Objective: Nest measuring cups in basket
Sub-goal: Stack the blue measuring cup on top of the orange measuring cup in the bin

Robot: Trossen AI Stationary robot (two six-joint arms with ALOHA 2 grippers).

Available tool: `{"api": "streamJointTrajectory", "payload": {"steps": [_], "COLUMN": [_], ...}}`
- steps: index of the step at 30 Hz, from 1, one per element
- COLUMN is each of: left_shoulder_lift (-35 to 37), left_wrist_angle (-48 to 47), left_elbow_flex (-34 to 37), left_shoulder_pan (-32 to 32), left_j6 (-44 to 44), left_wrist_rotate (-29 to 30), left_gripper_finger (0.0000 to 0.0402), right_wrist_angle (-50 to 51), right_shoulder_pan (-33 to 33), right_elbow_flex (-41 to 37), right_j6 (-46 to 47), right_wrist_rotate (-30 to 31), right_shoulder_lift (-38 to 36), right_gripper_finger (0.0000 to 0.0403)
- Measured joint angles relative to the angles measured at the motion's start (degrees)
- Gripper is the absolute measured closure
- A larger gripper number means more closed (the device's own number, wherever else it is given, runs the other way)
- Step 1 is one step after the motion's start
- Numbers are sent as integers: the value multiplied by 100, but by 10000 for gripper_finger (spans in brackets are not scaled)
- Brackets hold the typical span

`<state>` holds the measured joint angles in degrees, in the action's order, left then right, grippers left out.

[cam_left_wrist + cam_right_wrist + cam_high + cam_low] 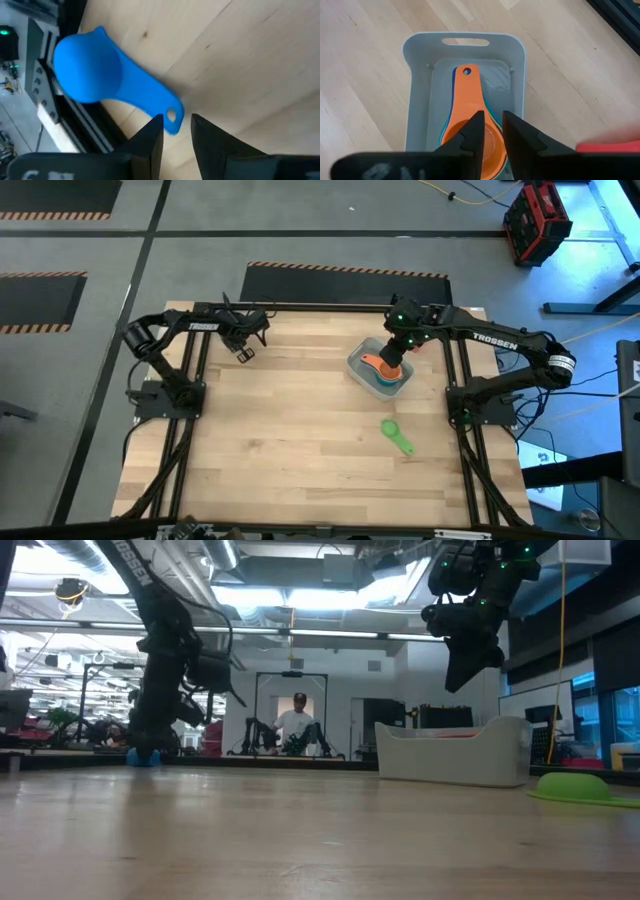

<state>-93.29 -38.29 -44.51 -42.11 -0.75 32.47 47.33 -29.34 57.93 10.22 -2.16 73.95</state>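
Pale butcher-block planks fill your table (300, 430), the grain running lengthwise. Nearest you lies the green cup (396, 435), smooth plastic with a round bowl and flat handle, alone on the wood. Beyond it sits the grey translucent basket (415, 85), rectangular with rounded corners and a slotted grip; inside, an orange cup (472, 115) tops a nested stack with teal and blue rims showing. Your right gripper (490, 131) hovers over that stack, fingers parted slightly, holding nothing. At the far left edge your left gripper (176, 131) has its narrowly open fingers either side of the blue cup (100, 70) handle's tip. Behind stretches a lit workshop with a person seated.
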Motion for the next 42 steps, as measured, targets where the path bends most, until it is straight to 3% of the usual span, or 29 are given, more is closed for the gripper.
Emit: {"api": "streamJointTrajectory", "payload": {"steps": [26,37,42], "left_shoulder_lift": [-571,-576,-571], "left_wrist_angle": [237,238,230], "left_elbow_flex": [-9,0,-2], "left_shoulder_pan": [-70,-69,13], "left_j6": [140,151,149], "left_wrist_rotate": [708,737,795], "left_gripper_finger": [313,383,397], "right_wrist_angle": [-2,-2,-1], "right_shoulder_pan": [2,2,1], "right_elbow_flex": [0,0,0], "right_j6": [-2,-13,-20], "right_wrist_rotate": [1,1,1], "right_shoulder_lift": [0,0,0], "right_gripper_finger": [330,330,330]}}
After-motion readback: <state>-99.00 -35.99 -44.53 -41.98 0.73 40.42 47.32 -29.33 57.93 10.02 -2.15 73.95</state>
